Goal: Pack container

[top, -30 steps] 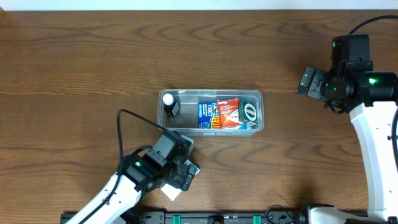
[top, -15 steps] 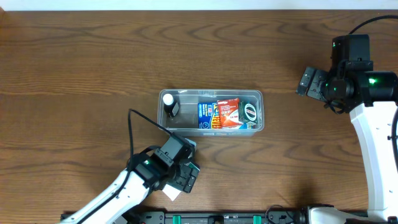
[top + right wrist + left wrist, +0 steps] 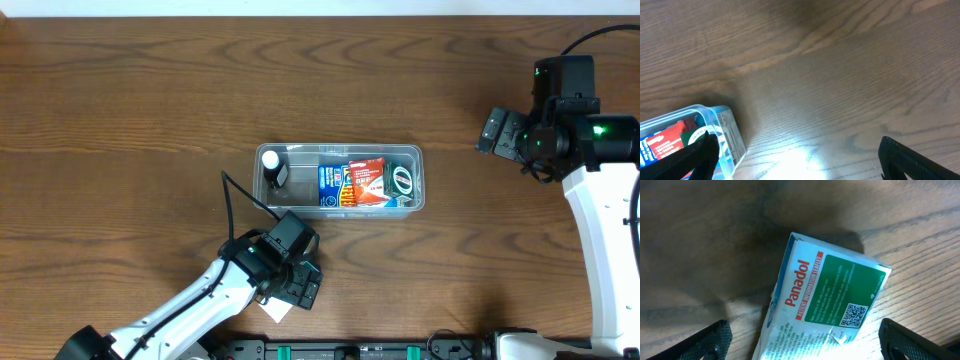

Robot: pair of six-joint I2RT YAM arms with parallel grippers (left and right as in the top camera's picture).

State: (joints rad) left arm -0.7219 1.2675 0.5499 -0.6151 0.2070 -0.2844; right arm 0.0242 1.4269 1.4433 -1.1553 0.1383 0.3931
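Observation:
The clear plastic container [image 3: 414, 158] sits mid-table, holding a small white-capped bottle [image 3: 272, 163], a blue and a red box [image 3: 360, 182] and a dark green item [image 3: 402, 180]. Its corner also shows in the right wrist view [image 3: 727, 130]. A white and green Panadol box [image 3: 827, 300] lies flat on the table, in front of the container; in the overhead view only its white corner [image 3: 275, 311] shows under the arm. My left gripper [image 3: 805, 342] is open, its fingers on either side of the box's near end. My right gripper [image 3: 497, 131] is open and empty, far right of the container.
The brown wooden table [image 3: 130, 120] fills all views. A black cable [image 3: 240, 195] loops from the left arm toward the container's front left corner. The right arm's white link [image 3: 600, 250] stands along the right edge.
My left arm has moved down, over the Panadol box. The right arm has not moved.

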